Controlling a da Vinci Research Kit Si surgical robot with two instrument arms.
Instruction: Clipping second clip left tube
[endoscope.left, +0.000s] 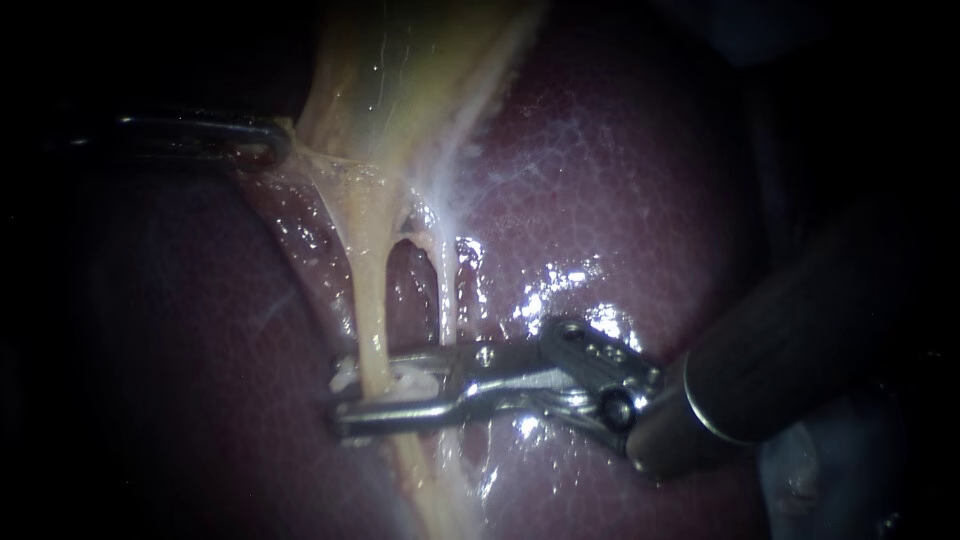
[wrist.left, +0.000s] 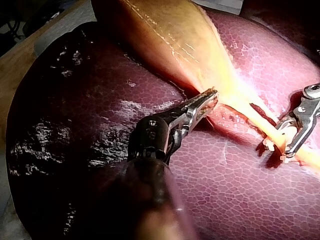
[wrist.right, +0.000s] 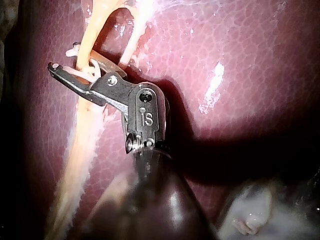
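the right tool (endoscope.left: 345, 395), its shaft entering from the lower right, lay across the left tube (endoscope.left: 372, 300). its jaws stood a little apart, one in front of the tube and one behind it, pinching a white clip (endoscope.left: 412, 380) that straddled the tube between them. set square to the tube like that, the clip looked placed to close around it cleanly. the thinner right tube (endoscope.left: 447, 290) ran just beside and passed out of sight behind the tool near its hinge; whether it lay clear of the jaws i could not tell. well off to the left, the left tool (wrist.left: 214, 95) had its jaws pressed on the edge of the gallbladder (endoscope.left: 400, 70), seemingly drawing it away so both tubes stood taut and apart over the liver (endoscope.left: 620, 200).
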